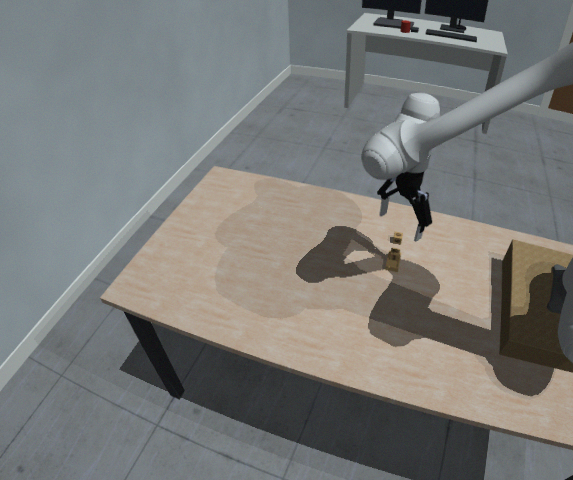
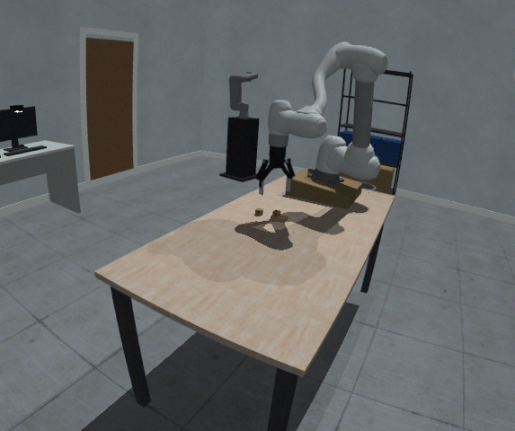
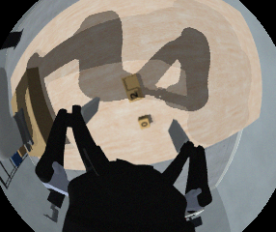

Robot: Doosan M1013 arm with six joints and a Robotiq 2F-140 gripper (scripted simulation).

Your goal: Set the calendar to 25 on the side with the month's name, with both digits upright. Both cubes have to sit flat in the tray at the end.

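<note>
The small wooden calendar tray (image 1: 390, 266) (image 2: 283, 218) (image 3: 130, 81) is on the table. One wooden cube (image 1: 395, 252) (image 2: 276, 213) (image 3: 134, 95) is at one end of it, with a 2 on top in the wrist view; whether it sits flat cannot be told. The other cube (image 1: 397, 238) (image 2: 259, 212) (image 3: 144, 123) lies loose on the table beside the tray, with what looks like a 0 on top. My gripper (image 1: 401, 226) (image 2: 274, 191) (image 3: 135, 114) is wide open and empty, above the cubes. The month's name is not legible.
The arm's wooden base block (image 1: 529, 349) (image 2: 317, 194) (image 3: 42, 108) stands at one end of the table (image 1: 276, 330) (image 2: 248, 306). The arm's shadow falls across the tray area. A desk (image 1: 431, 42) with monitors and a red cup stands apart behind.
</note>
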